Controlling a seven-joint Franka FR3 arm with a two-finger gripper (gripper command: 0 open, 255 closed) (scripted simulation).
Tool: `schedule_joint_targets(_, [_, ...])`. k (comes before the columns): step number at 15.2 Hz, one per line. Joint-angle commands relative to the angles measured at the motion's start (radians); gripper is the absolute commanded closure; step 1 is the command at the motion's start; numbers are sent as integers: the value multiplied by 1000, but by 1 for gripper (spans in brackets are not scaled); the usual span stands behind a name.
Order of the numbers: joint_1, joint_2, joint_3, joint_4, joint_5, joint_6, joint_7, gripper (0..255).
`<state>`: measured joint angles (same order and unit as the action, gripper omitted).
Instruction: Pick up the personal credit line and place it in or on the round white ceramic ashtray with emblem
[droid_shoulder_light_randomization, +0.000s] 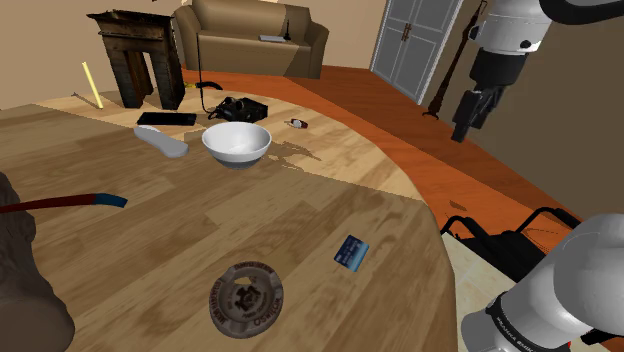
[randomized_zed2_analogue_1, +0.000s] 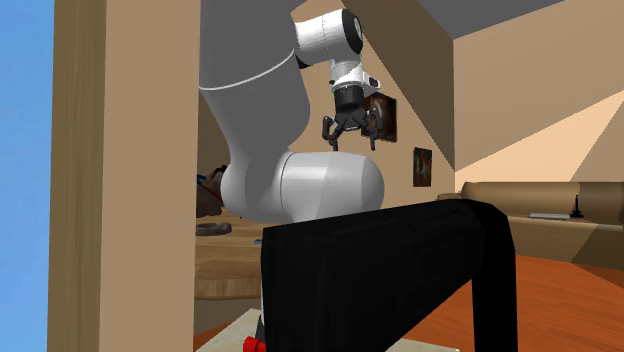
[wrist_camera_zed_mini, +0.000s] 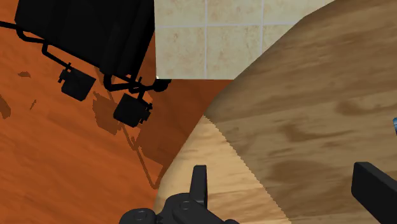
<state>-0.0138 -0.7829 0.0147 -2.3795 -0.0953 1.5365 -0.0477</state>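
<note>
Ashtray (droid_shoulder_light_randomization: 247, 296): one round dish, drawn dark grey-brown with an emblem in its middle, lies flat close to the near edge of the wooden table (droid_shoulder_light_randomization: 120, 250) in the shoulder view. One small blue card (droid_shoulder_light_randomization: 351, 252), the credit line, lies flat a little beyond it, nearer the table's edge on the shoulder view's right. It is apart from the ashtray and nothing touches it.

Toward that view's left lies one red rod with a blue tip (droid_shoulder_light_randomization: 62, 202). Farther on, near the far edge, one white bowl (droid_shoulder_light_randomization: 236, 143) stands upright. One white oblong thing (droid_shoulder_light_randomization: 162, 141) lies just beside it, and one flat black slab (droid_shoulder_light_randomization: 166, 119) lies behind that. On the table, at its far left, stands one dark wooden piece of furniture, and past the table, on the floor, one tan sofa (droid_shoulder_light_randomization: 255, 35).

One gripper (droid_shoulder_light_randomization: 466, 125) hangs high, out past the table's edge on the shoulder view's right, well apart from both card and ashtray. Its two fingers (wrist_camera_zed_mini: 199, 183) stand spread and released, with nothing between them. In the wrist view the table's rim, orange floor, pale tiles and one black wheeled frame (wrist_camera_zed_mini: 95, 44) lie below the gripper.
</note>
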Motion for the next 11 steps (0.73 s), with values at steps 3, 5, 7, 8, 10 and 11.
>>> schedule_joint_targets(3, [-14, 3, 23, -39, 55, 3, 97, 0])
schedule_joint_targets(5, [-26, 8, 47, -77, 114, 10, 193, 0])
schedule_joint_targets(7, [-36, 17, 72, -113, 177, 24, 289, 0])
schedule_joint_targets(8, [-39, 22, 84, -131, 210, 33, 336, 0])
schedule_joint_targets(10, [-46, 36, 110, -164, 278, 57, 429, 0])
schedule_joint_targets(11, [-48, 44, 123, -180, 313, 71, 475, 0])
